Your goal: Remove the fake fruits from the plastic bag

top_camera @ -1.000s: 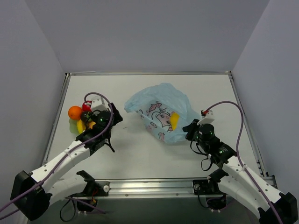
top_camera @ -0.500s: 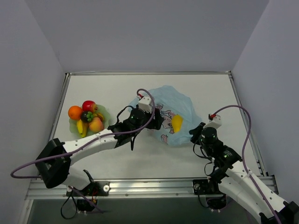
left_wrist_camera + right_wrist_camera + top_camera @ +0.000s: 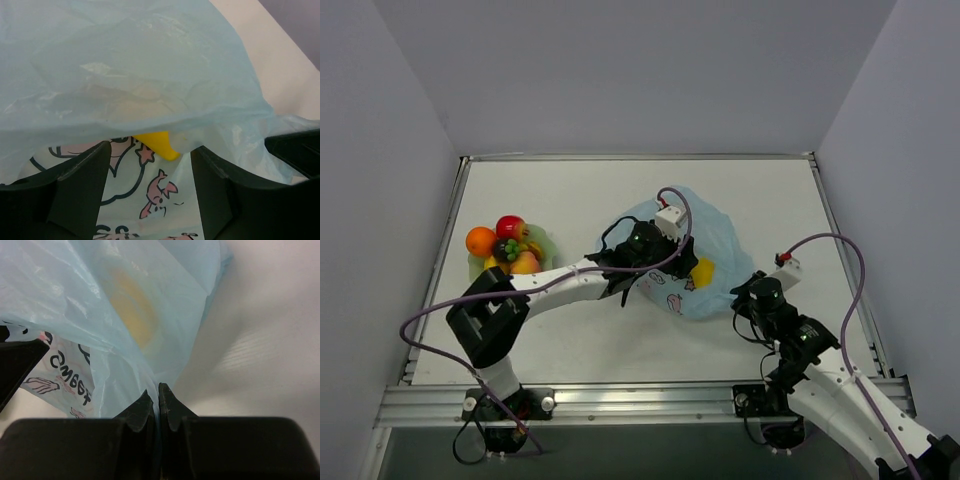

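Observation:
The light-blue plastic bag [image 3: 715, 240] lies right of the table's middle. A yellow fake fruit [image 3: 703, 272] shows at its mouth, also in the left wrist view [image 3: 156, 142] under the bag's upper layer [image 3: 140, 75]. My left gripper [image 3: 688, 268] is open at the bag's mouth, its fingers either side of the yellow fruit, apart from it. My right gripper [image 3: 742, 292] is shut on the bag's edge [image 3: 150, 375]. An orange ball [image 3: 480, 241], a red apple [image 3: 510, 226] and a peach-pink fruit [image 3: 526, 263] lie piled on the pale green plate [image 3: 546, 240] at the left.
The table's raised rim [image 3: 640, 157] runs along the far edge and both sides. Grey walls close in on the left, right and back. The left arm [image 3: 560, 282] stretches across the table from the left.
My left gripper has moved right from the plate to the bag's mouth. My right gripper has drawn slightly back toward the near right with the bag's edge.

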Robot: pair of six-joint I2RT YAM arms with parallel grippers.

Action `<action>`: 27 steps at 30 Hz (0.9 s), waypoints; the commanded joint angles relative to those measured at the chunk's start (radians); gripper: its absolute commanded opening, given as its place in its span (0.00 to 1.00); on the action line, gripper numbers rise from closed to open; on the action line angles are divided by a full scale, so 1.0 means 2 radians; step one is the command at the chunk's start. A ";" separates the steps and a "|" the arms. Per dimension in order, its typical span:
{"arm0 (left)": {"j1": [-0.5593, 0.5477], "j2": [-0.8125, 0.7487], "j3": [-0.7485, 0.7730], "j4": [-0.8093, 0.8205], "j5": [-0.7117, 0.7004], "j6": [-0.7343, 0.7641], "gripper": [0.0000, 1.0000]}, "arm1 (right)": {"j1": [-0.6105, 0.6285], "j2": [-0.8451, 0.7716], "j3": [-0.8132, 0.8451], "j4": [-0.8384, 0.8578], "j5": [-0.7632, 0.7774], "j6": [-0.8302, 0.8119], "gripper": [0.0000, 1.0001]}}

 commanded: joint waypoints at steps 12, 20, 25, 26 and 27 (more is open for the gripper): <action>-0.024 0.153 0.094 0.032 0.074 -0.001 0.91 | 0.000 -0.008 -0.008 -0.045 0.019 0.047 0.00; -0.043 0.193 0.120 0.002 0.049 0.009 0.81 | 0.001 0.001 -0.016 -0.018 0.006 0.039 0.00; -0.037 0.206 0.118 0.004 -0.016 -0.003 0.48 | 0.001 -0.003 -0.028 0.001 -0.005 0.036 0.00; -0.038 0.208 0.119 0.005 -0.032 -0.002 0.40 | 0.001 -0.006 -0.029 0.001 -0.007 0.036 0.00; -0.038 0.209 0.121 0.006 -0.040 -0.001 0.36 | 0.002 -0.009 -0.031 0.001 -0.008 0.035 0.00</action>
